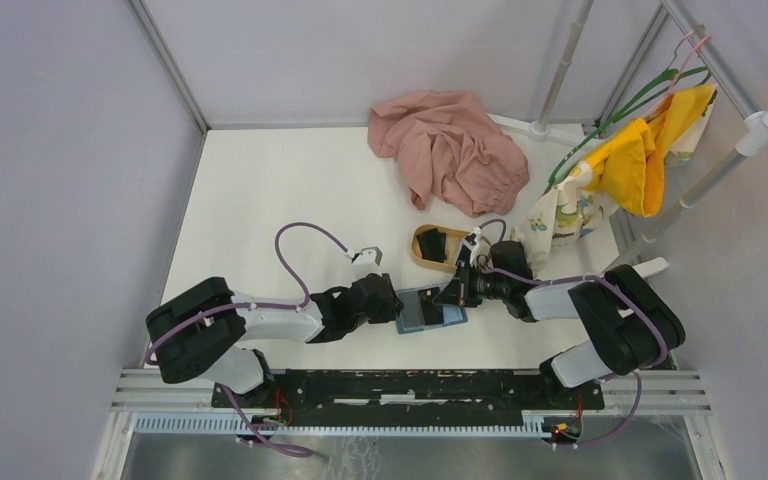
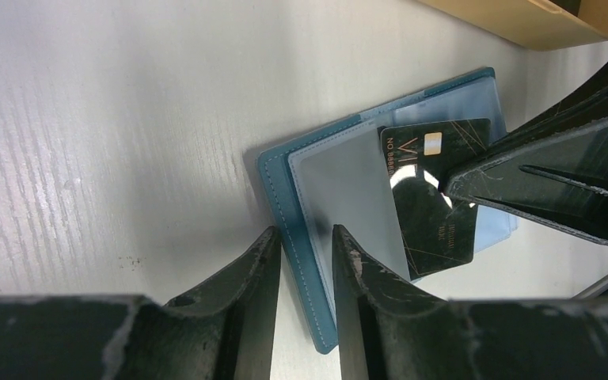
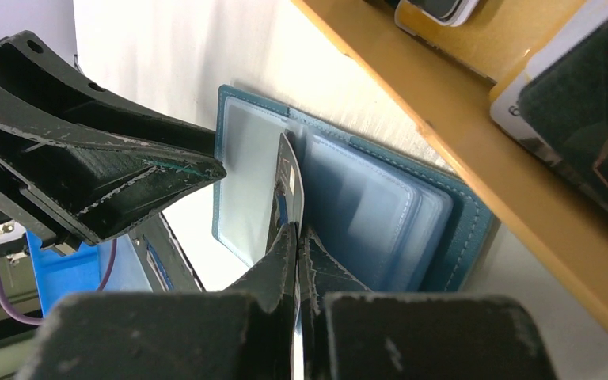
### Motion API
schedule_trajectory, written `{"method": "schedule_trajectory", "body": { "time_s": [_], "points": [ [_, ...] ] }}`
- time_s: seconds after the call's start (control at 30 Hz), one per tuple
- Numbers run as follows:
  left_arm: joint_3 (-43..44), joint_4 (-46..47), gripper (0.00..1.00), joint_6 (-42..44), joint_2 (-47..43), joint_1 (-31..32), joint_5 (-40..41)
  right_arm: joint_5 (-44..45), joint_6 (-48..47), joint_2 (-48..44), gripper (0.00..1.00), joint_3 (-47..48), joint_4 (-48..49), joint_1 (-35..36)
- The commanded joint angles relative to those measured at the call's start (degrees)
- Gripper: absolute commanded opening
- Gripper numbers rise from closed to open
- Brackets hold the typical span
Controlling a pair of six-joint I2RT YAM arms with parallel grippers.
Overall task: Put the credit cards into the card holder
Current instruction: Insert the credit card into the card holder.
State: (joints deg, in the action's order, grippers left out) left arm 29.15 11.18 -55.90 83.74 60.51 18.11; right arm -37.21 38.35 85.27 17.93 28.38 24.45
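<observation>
A white table [image 1: 260,200] carries three things. A crumpled pink cloth [image 1: 450,150] lies by the far edge, right of centre. A tan oval wooden tray [image 1: 415,245] sits mid-table. Just beside it, toward the near edge, a teal card holder [image 1: 422,312] lies open, flat.
</observation>
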Motion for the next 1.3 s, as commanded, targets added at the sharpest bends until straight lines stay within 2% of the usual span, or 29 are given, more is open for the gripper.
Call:
{"method": "schedule_trajectory", "body": {
  "time_s": [0.0, 0.33, 0.57, 0.7, 0.83, 1.1, 1.27],
  "points": [
    [-0.21, -2.35, 0.37, 0.43, 1.81, 0.48, -1.03, 2.00, -1.47, 2.99, 0.00, 1.65, -4.93, 1.84],
    [0.54, -1.61, 0.36, 0.79, 2.63, 0.90, -1.67, 0.67, -0.12, 5.73, 0.01, 3.55, -5.42, 3.92],
    [1.19, -0.72, 0.36, 0.88, 3.56, 1.14, -2.46, -0.83, 1.00, 6.25, 0.13, 4.40, -2.23, 5.62],
    [0.86, -1.02, 0.36, 0.54, 3.09, 1.21, -2.14, -0.83, -5.23, 5.17, 0.19, 6.98, -6.92, 5.60],
    [0.65, -2.32, 0.37, 0.52, 1.18, 1.23, -1.44, 0.13, -7.34, 3.57, 0.29, 7.43, -8.76, 5.23],
    [1.32, -4.81, 0.40, 3.34, -10.19, 4.38, -1.31, -0.23, -7.97, 3.52, 0.31, 7.74, -9.23, 5.01],
    [5.03, -5.55, 0.34, 1.92, -10.15, 8.87, 1.40, -0.60, -7.84, 3.60, 0.31, 7.77, -9.18, 5.07]
  ]
}}
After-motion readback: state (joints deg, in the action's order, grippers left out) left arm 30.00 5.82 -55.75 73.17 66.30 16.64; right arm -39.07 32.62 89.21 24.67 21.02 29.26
